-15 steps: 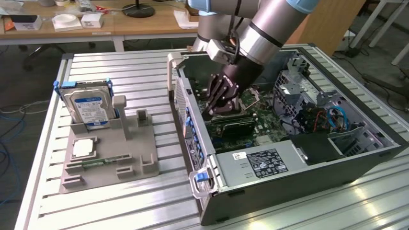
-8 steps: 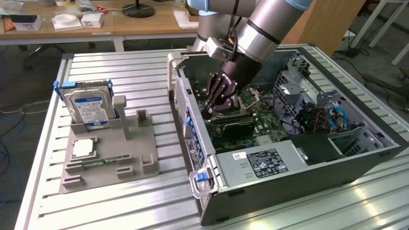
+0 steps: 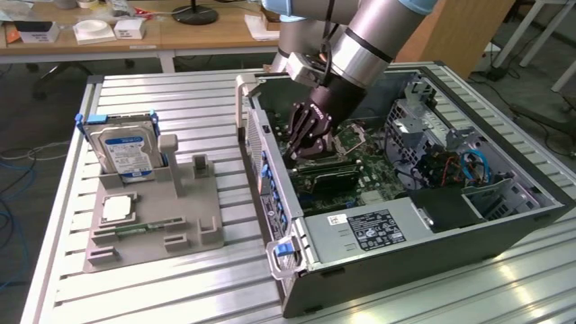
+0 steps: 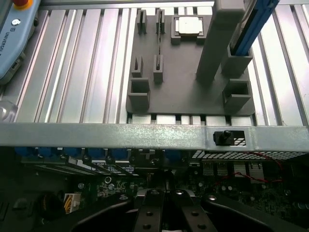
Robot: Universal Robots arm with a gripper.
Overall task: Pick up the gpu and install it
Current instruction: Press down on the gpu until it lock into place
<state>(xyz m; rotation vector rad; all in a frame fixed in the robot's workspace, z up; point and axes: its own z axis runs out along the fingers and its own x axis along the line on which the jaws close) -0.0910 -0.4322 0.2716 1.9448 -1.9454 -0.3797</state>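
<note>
Hiding the gpu (image 3: 326,177) partly: gripper (image 3: 304,150), fully closed, inside case (image 3: 405,250).

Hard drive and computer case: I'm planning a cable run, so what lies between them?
In the exterior view, the small upright posts of the grey holder and a strip of bare slatted table lie between the hard drive and the computer case.

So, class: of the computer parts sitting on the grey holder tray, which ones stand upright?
The silver hard drive with the blue-white label stands on edge in its slot, as does the green memory stick; the square processor chip lies flat.
</note>
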